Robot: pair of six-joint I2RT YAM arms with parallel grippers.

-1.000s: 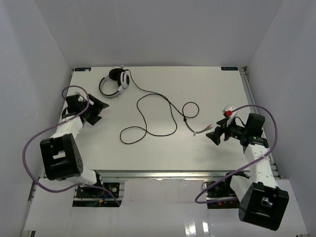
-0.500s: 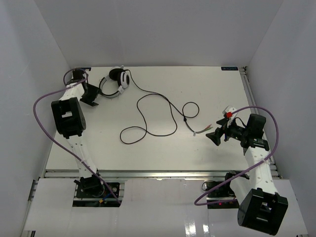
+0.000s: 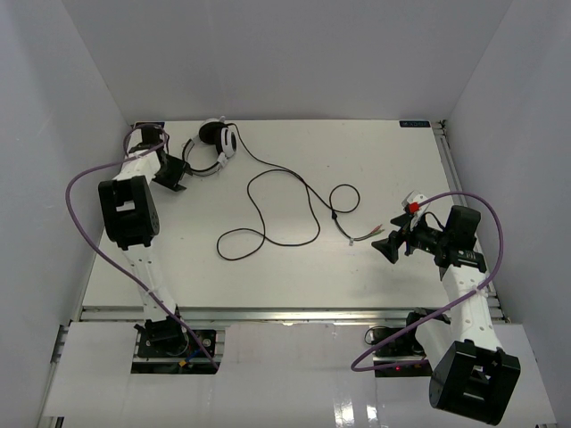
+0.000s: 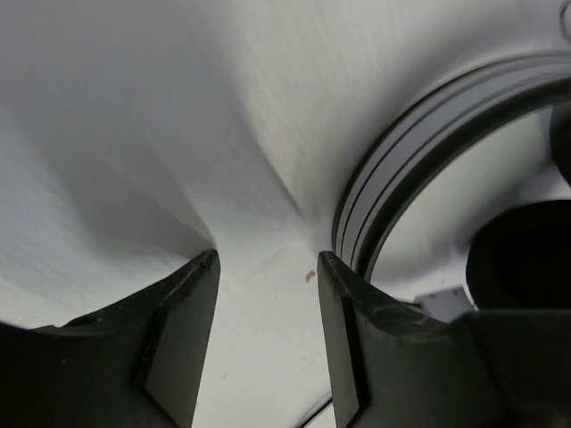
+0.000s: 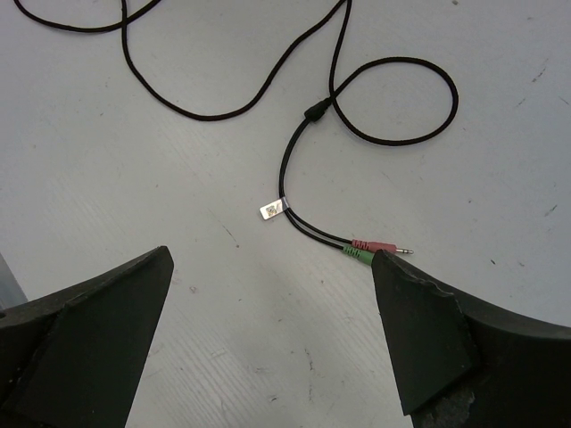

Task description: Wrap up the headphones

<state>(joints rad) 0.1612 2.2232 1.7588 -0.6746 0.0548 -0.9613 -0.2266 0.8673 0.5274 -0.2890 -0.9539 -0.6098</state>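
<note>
The white-and-black headphones [image 3: 217, 148] lie at the back left of the table, headband [image 3: 198, 170] toward the front. Their thin black cord [image 3: 268, 234] runs right in loose loops and ends in pink and green plugs [image 3: 368, 234]. My left gripper [image 3: 175, 179] is open and empty, low over the table just left of the headband. In the left wrist view the headband [image 4: 401, 178] curves just beyond the right finger of the left gripper [image 4: 268, 260]. My right gripper [image 3: 385, 246] is wide open and empty just right of the plugs. The plugs [image 5: 370, 248] lie by the right finger of the right gripper [image 5: 272, 259].
White walls close in the table [image 3: 294, 276] on three sides. Thick purple robot cables [image 3: 85, 227] arc beside each arm. A small white label [image 5: 273, 209] sits on the cord near the plugs, below a loop [image 5: 393, 98].
My left arm has swung from the left middle of the table to the back left and closed in on the headband. The right arm and the cord have not moved.
</note>
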